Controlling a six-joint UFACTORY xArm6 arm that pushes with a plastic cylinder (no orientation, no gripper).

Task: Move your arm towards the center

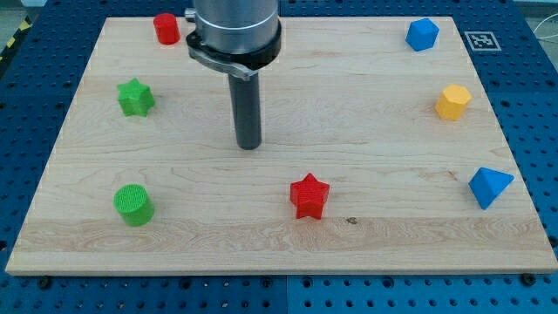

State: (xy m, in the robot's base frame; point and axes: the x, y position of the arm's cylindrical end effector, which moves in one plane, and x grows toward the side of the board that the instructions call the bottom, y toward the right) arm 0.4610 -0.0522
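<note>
- Roughly speaking, my tip (pixel 249 146) sits on the board (pixel 366 122) a little toward the view's left of its middle and slightly nearer the bottom edge than the top one, touching no block
- As for the tool, it is a plain dark rod with no jaws, so there is nothing to spread or press together; it holds nothing and stands upright on the wood
- Every block lies out toward the rim, which I judge is why the middle is free for the tip to travel: the red cylinder (pixel 166 28) near the top left corner, the green star (pixel 135 97) by the left edge, the green cylinder (pixel 133 205) toward the bottom left corner
- Along the right edge stand the blue block (pixel 422 34) near the top right corner, the yellow block (pixel 452 102) below it, and the blue wedge-like block (pixel 489 187) lower still
- Nearest to the tip is the red star (pixel 309 195), toward the bottom edge and to the view's right of the rod, well apart from it
- To my eye only a short slide toward the view's right and a touch toward the top remains, with the red star kept clear
- Underneath, the board is pale grained wood, resting on a blue perforated bench (pixel 532 105); a small black-and-white marker (pixel 480 40) lies just off the top right corner
</note>
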